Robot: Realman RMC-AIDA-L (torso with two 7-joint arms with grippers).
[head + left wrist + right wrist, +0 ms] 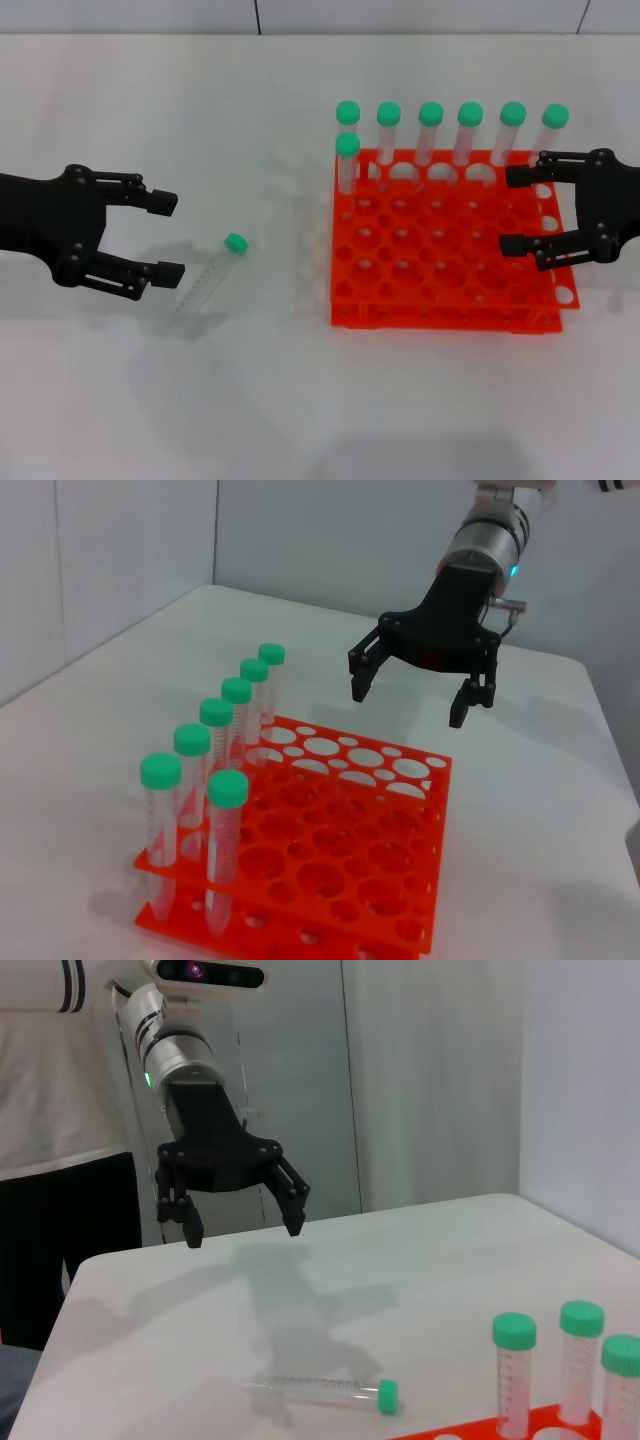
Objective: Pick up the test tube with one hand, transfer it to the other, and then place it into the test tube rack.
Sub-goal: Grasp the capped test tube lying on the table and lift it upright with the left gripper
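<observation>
The test tube [208, 277] lies on the white table, its green cap [235, 242] pointing toward the rack. It also shows in the right wrist view [320, 1392]. My left gripper [165, 237] is open and empty, just left of the tube and apart from it; in the right wrist view [243, 1230] it hovers above the table. The orange-red rack [440, 318] stands at centre right. My right gripper [512, 211] is open and empty over the rack's right edge; the left wrist view shows it [408, 702] above the rack [440, 770].
Several green-capped tubes [430, 130] stand upright along the rack's far row, one more [347, 160] at its left end in the second row. They also show in the left wrist view [215, 740]. The table's far edge meets a wall.
</observation>
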